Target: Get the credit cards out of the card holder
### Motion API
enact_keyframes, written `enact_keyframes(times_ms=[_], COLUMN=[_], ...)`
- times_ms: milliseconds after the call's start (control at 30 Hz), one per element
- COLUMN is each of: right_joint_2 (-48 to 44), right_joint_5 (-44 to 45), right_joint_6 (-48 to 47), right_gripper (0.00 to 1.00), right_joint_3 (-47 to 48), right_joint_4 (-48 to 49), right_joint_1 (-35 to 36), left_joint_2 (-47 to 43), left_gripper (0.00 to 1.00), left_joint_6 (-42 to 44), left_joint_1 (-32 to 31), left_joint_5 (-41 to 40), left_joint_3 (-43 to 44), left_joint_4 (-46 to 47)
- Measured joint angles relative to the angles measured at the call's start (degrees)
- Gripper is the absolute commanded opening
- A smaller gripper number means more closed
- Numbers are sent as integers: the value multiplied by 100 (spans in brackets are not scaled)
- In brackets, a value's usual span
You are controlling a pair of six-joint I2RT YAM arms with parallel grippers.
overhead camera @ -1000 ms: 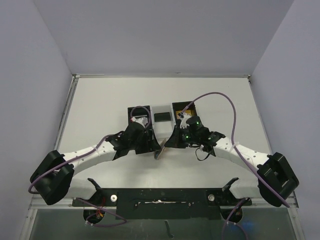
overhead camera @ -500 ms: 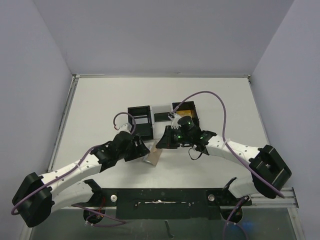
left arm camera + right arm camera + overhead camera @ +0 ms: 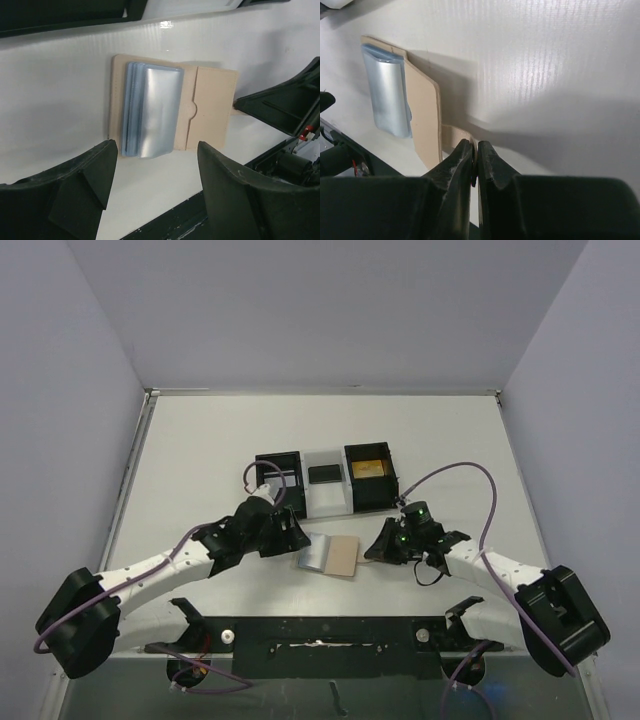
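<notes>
The tan card holder (image 3: 343, 556) lies open and flat on the table, between the two grippers. Layered blue-grey panels (image 3: 150, 112) cover its left half, and the right half is a bare tan pocket (image 3: 215, 107). I cannot pick out separate credit cards among those layers. My left gripper (image 3: 296, 540) hovers over the holder's left edge. It is open, with nothing between its fingers (image 3: 92, 170). My right gripper (image 3: 475, 150) is shut on the holder's tan strap (image 3: 452, 134) at the right edge. The holder (image 3: 422, 115) lies just beyond the right gripper's tips.
The black three-compartment tray (image 3: 258, 476) stands just behind the holder. A dark flat card (image 3: 325, 474) lies in its middle section and a yellowish flat piece (image 3: 368, 468) in its right one. The black base rail (image 3: 320, 635) runs along the near edge.
The holder was held up on edge between both grippers. Now it lies spread open on the table. The right arm has pulled back toward the near right, and the left gripper has shifted slightly.
</notes>
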Motion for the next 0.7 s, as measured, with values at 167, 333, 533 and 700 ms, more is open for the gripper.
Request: enact_keyframes(times_ms=[167, 333, 533, 700], right_joint_2=[203, 431, 599, 643], right_joint_5=[269, 402, 409, 407], right_joint_6=[-4, -50, -131, -140], right_gripper=[6, 6, 6, 6], right_joint_3=[2, 144, 271, 286], right_joint_4=[-83, -111, -90, -42], right_joint_1=[0, -2, -2, -2], left_joint_2=[568, 975, 1366, 1587], left_gripper=[60, 60, 58, 58], left_joint_6=[249, 313, 286, 282], left_joint_1=[-48, -74, -114, -151], left_joint_5=[409, 702, 894, 1071], left_joint_3=[354, 459, 459, 459], left_joint_4=[245, 481, 581, 721])
